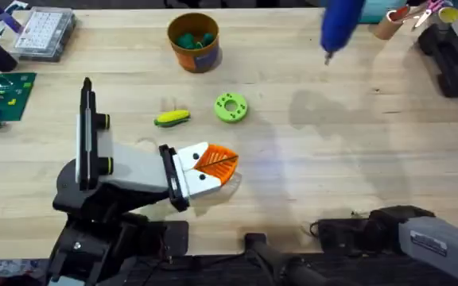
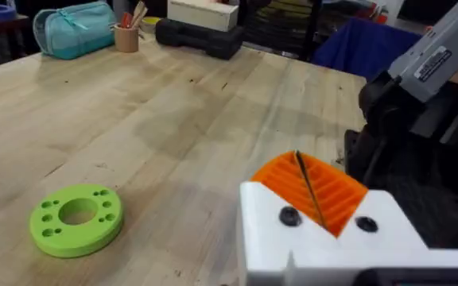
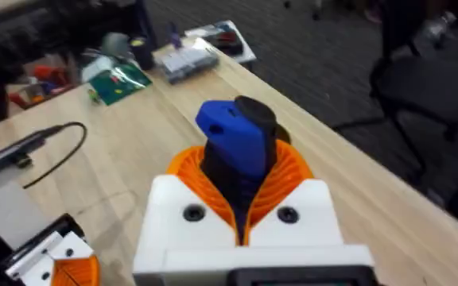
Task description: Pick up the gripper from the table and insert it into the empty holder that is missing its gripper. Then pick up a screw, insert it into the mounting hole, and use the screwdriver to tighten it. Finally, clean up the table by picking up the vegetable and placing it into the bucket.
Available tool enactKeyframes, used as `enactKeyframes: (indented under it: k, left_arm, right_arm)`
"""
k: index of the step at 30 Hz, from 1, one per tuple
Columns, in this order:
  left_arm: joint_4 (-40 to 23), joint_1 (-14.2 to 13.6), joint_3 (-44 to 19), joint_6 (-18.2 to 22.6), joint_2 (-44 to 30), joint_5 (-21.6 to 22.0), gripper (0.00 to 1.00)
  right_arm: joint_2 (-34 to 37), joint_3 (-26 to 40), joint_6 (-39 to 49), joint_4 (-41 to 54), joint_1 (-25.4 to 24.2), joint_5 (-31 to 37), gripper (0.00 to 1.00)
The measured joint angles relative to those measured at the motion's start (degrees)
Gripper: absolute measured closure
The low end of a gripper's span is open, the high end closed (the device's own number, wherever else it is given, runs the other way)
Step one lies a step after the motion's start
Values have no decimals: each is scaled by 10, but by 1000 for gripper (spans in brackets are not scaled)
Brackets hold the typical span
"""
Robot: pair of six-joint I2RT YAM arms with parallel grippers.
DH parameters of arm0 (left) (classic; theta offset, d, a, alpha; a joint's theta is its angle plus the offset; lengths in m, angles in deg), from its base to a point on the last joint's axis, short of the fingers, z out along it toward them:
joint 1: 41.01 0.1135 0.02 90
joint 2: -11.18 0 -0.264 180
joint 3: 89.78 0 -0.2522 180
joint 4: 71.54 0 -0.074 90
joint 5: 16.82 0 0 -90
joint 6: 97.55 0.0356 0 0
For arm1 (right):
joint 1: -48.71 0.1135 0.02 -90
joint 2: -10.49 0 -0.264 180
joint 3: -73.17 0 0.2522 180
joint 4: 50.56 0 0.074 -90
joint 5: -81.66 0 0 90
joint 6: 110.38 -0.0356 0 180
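Two arms are being seen at the counter [image 1: 356,159]. At the left, the holder [image 1: 133,171] is lying low with its long axis running left to right, and its end block with the orange ribbed left gripper [image 2: 312,191] is pointing toward the middle; those jaws are being held pressed together with nothing between them. A mounting hole [image 2: 289,216] is showing as a dark dot on the white block; whether a screw is sitting in it cannot be told. Just behind the block, the vegetable [image 1: 172,118] is lying crosswise on the counter, with the bucket [image 1: 193,41] farther back and a green ring [image 1: 230,107] beside the vegetable. Far to the right and rear, the screwdriver [image 1: 340,24] is being gripped by the right gripper [image 3: 241,171], jaws clamped on its blue body, bit angled downward. The hole is lying well apart, to the left and nearer the bases, so a long leftward carry by the right arm is being called for, judging from the layout
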Motion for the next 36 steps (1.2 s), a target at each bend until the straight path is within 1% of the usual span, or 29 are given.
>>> enactKeyframes:
  k: [5, 11, 15, 18, 20, 26, 28, 31, 35, 36]
  left_arm:
    - [0, 0, 0, 0, 0, 0, 986]
    - [0, 0, 0, 0, 0, 0, 986]
    - [0, 0, 0, 0, 0, 0, 986]
    - [0, 0, 0, 0, 0, 0, 986]
    - [0, 0, 0, 0, 0, 0, 986]
    - [0, 0, 0, 0, 0, 0, 986]
    - [0, 0, 0, 0, 0, 0, 986]
    - [0, 0, 0, 0, 0, 0, 986]
    - [0, 0, 0, 0, 0, 0, 986]
    - [0, 0, 0, 0, 0, 0, 986]
  right_arm:
    - [0, 0, -21, -50, 64, -4, 976]
    - [0, 0, -31, -55, 133, -6, 976]
    - [0, 0, -33, -66, 181, 10, 976]
    - [0, 0, -33, -111, 228, 21, 976]
    - [0, 0, -33, -125, 249, 23, 976]
    - [0, 0, -33, -134, 279, 24, 976]
    - [1, -15, -39, -205, 292, 11, 976]
    - [1, -48, -60, -275, 297, 3, 976]
    - [1, -104, -95, -364, 300, -11, 976]
    - [4, -139, -116, -420, 302, -34, 976]
